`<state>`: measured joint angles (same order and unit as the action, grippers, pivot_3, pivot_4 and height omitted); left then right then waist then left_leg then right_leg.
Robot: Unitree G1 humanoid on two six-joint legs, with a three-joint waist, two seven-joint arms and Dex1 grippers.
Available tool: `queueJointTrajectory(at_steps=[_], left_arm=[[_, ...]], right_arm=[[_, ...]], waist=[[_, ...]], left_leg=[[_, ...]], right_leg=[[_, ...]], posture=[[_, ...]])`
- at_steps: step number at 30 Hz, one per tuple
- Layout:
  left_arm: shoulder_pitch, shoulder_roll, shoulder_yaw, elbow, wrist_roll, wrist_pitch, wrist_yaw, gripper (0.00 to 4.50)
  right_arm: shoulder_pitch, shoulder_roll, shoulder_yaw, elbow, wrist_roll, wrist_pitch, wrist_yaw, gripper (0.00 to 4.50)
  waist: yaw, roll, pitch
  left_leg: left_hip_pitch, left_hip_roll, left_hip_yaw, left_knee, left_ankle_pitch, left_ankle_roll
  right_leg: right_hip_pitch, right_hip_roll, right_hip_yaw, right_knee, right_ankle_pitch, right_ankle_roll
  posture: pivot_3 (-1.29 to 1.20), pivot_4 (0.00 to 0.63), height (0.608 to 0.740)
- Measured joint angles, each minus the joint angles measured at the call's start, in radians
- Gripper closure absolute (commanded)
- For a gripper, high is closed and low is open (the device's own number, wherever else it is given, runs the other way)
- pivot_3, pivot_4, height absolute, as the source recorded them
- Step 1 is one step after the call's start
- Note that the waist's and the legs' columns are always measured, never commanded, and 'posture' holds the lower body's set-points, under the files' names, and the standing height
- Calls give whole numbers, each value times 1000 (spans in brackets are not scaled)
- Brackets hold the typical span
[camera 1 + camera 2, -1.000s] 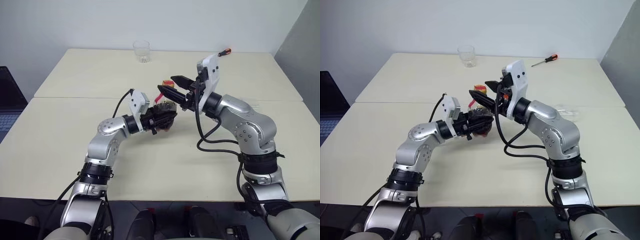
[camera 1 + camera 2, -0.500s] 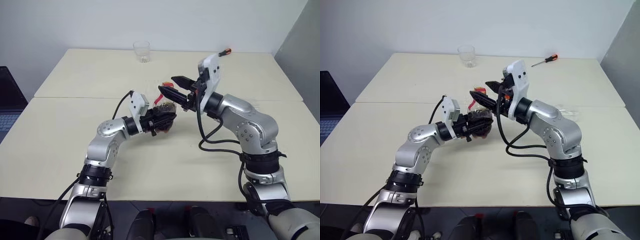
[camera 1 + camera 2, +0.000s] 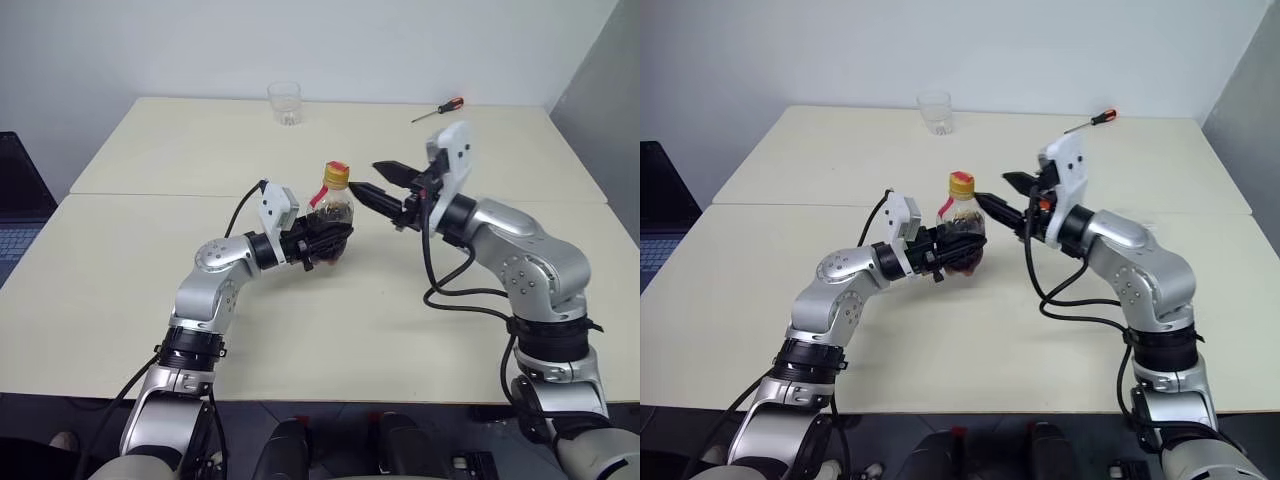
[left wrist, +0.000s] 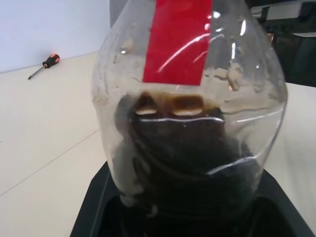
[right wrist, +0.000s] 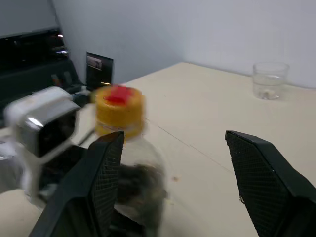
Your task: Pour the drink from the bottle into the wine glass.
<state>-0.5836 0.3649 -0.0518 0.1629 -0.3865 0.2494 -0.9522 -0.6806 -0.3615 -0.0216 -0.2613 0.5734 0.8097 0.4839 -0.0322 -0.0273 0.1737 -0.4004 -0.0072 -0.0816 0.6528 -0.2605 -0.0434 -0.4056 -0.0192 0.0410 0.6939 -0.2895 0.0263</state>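
Two claws mid-frame: left claw [image 3: 325,240] clenched on bottle [image 3: 331,209], cap [image 3: 336,174] on; right claw [image 3: 383,184] open beside cap. Risk: off-centre grab tips bottle, spills drink [image 4: 190,163].

The bottle [image 4: 190,123] is cut off above its red label in the left wrist view; its body is blurred in the right wrist view. The tumbler's [image 3: 284,103] contents cannot be told.
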Motion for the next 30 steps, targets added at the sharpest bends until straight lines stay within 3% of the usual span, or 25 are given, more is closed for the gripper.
queueJointTrajectory(at_steps=[12, 30], left_arm=[[-2, -8, 0, 0, 0, -3, 0, 2546], [-19, -8, 0, 10, 0, -17, -1, 2546]], right_arm=[[38, -31, -58, -56, 93, 71, 8, 1023], [-44, 101, -2, -21, 125, 50, -31, 1023]], waist=[[-1, 0, 0], [-1, 0, 0]], left_leg=[[0, 0, 0, 0, 0, 0], [0, 0, 0, 0, 0, 0]], right_leg=[[0, 0, 0, 0, 0, 0], [0, 0, 0, 0, 0, 0]], posture=[[0, 150, 740], [0, 150, 740]])
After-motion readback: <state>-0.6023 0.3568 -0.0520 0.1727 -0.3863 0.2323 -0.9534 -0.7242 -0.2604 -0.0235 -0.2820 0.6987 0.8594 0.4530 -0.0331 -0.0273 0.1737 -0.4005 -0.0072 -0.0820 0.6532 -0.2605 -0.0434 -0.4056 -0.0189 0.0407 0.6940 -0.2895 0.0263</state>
